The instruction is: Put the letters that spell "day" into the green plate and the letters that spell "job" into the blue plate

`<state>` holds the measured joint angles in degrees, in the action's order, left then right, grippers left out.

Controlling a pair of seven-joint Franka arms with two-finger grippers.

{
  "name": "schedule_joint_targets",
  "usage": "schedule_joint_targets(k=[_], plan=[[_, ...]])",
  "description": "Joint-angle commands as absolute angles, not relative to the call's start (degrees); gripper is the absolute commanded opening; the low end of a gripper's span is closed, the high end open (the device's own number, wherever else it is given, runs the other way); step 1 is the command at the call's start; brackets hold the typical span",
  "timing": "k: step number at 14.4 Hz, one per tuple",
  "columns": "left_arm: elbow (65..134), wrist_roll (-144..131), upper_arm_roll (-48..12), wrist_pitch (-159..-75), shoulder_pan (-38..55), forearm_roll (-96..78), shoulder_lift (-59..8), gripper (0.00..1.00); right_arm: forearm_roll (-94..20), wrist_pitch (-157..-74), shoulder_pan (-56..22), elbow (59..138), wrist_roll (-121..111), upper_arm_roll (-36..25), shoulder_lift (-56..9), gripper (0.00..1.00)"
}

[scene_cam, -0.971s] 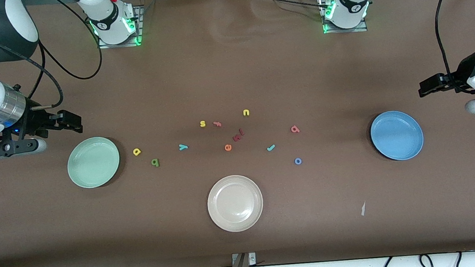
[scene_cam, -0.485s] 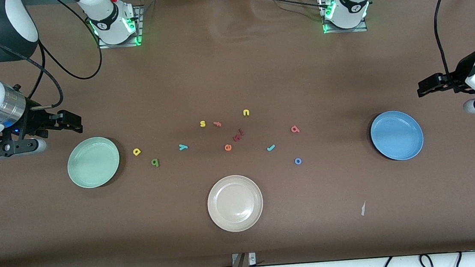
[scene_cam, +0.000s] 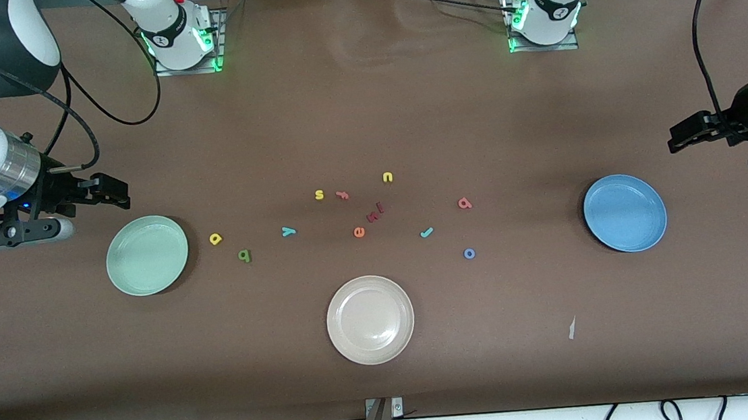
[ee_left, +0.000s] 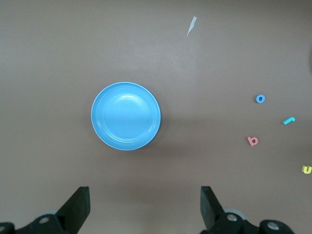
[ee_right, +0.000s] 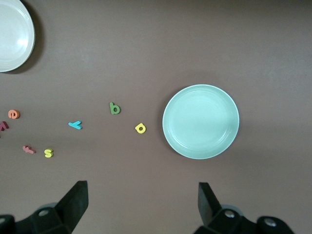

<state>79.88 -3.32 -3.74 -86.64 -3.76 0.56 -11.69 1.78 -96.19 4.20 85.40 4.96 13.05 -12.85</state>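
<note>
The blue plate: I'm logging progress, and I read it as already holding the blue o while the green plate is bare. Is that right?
Not quite. The blue plate holds nothing; the left wrist view shows its bowl bare. The blue o lies on the table apart from it, toward the middle. The green plate is bare, as you said.

L arm reaching in from its end of the table, wrist raised, left gripper (scene_cam: pixel 679 137) up in the air, fingers (ee_left: pixel 78 208) spread wide, holding nothing, R arm likewise at its end, right gripper (scene_cam: pixel 116 190) aloft, fingers (ee_right: pixel 75 200) wide apart, empty
</note>
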Motion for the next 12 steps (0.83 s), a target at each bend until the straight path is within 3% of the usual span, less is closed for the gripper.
schedule_joint_targets(k=[1,12], plan=[[79.2,-3.3,-3.4,-86.2,-3.5,-0.4,-11.6,1.0,2.3,-95.4,4.3,85.0,4.6,13.2,-12.7,1.0],[79.2,-3.5,-3.4,-86.2,-3.2,-0.3,-11.6,1.0,2.3,-95.4,4.3,84.9,4.6,13.3,-12.7,1.0]])
